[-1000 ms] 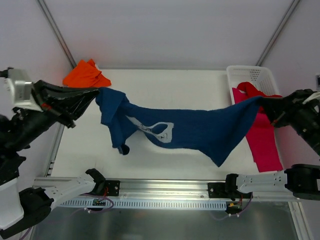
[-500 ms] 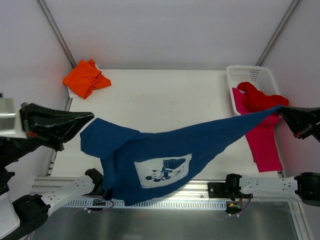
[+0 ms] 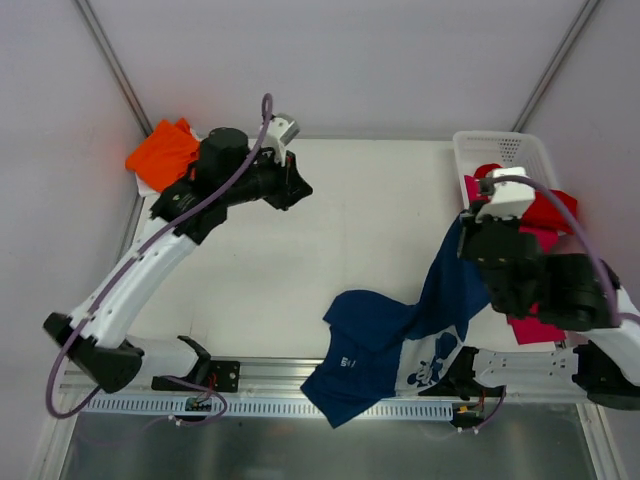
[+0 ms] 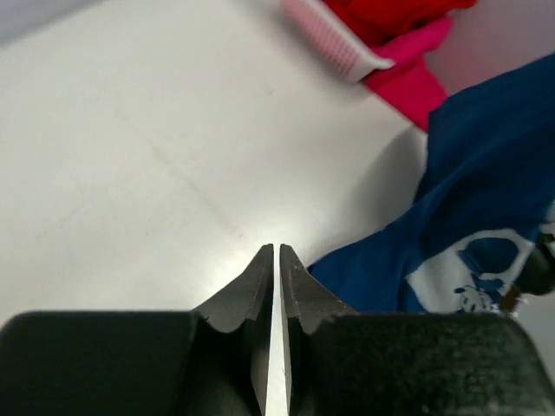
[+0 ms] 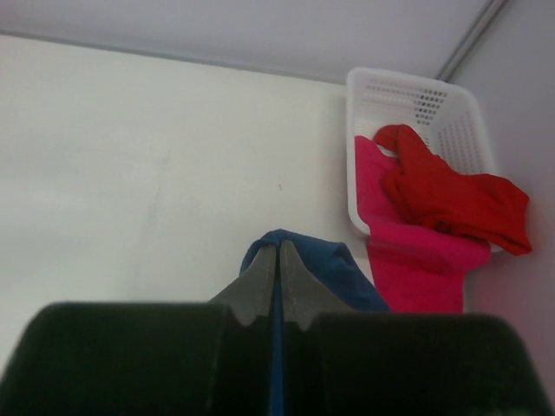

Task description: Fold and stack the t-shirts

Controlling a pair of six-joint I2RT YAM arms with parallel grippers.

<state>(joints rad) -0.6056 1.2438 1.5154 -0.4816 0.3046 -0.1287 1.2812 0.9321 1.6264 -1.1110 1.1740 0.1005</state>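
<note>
A robotics lab test cell: a white worktop boxed in by plain pale walls, with 2 metal struts slanting into the upper corners. Along the bottom edge runs an aluminium rail carrying 2 cabled robot arms and exposed wiring.

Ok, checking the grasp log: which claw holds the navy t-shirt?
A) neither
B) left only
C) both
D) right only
D: the navy t-shirt is pinched in the right claw, while the left claw is slightly open and empty over the table.
</note>
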